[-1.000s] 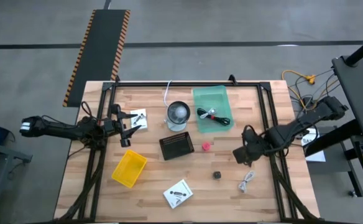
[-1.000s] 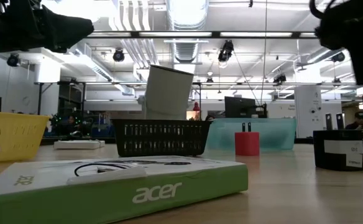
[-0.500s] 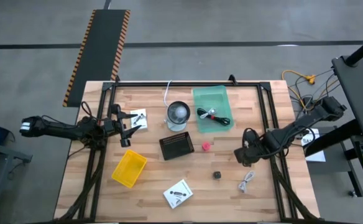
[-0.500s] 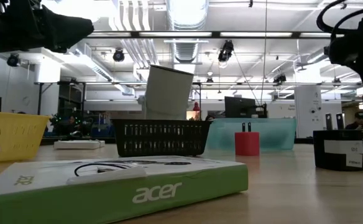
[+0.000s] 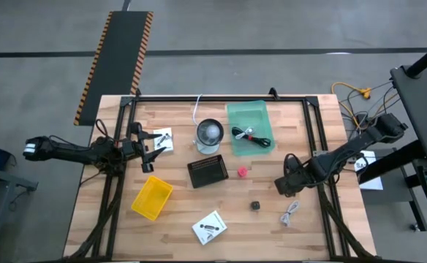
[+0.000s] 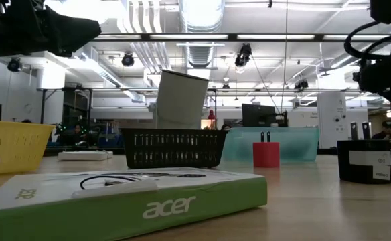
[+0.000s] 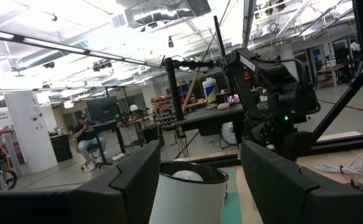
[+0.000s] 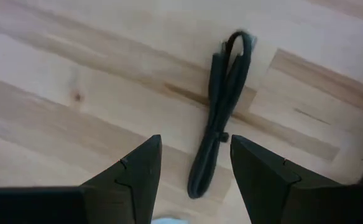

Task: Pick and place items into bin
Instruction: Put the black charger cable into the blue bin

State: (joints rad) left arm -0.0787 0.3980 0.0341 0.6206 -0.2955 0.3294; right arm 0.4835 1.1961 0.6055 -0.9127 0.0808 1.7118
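The wooden desk [image 5: 221, 204] has many things on it. The green bin [image 5: 249, 128] near the back already has one black cable with red band [image 5: 250, 135] lying in it. That part is done.

Lots is left, I think. A white packet [image 5: 210, 227] lies at the front and another white packet [image 5: 162, 139] sits by the left arm. The white coiled cable [image 5: 291, 212] lies at the front right. The dark die [image 5: 256, 207] and the tiny red cube [image 5: 242, 172] sit in the middle.

The right end effector [image 8: 194, 168] hangs over a coiled cable on the desk with its fingers apart and empty. The left end effector [image 7: 194, 174] waits at the left with fingers apart, holding nothing.
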